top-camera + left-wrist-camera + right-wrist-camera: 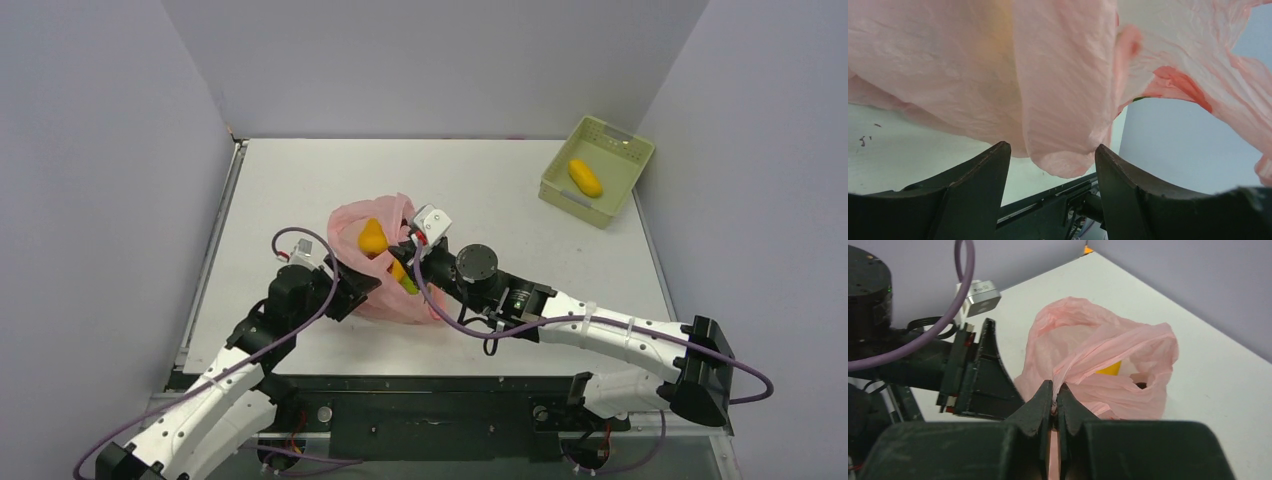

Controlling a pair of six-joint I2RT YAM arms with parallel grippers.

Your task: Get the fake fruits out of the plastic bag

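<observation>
1. Two claws were at the plastic bag [395,305], which sat mid-table just ahead of both arms. Your right gripper [1054,401] was pressed together on a twisted strip of the bag's rim, with pink film running down between the jaws.
2. Your left gripper [1052,167] stood spread at the bag's near-left side. A fold of film hung between its fingers [979,175], but they were not pinching it.
3. One yellow-orange fruit [585,178] lay in the pale green basket [618,160] at the far right of the table. Another orange fruit [372,238] showed in the bag's mouth. The right wrist view caught a yellow patch [1109,369] through the opening. How many more fruits were inside could not be told.
4. Judged step: holding the mouth open so a fruit could be picked. So most of the job was probably ahead of you.
5. To do it well:
   - You needed the right pinch kept firm and drawn up and away, so the rim stayed taut and the opening did not collapse.
   - You should have steered the spread left fingers clear of that hanging fold before closing. Thin film slips in and gets clamped with the fruit.
   - Glossy plastic fruit would likely squirt from a shallow grip, so you needed to close across its widest part.
   - A lifted fruit could drag the light bag with it, so only the right hold would keep the bag down.
</observation>
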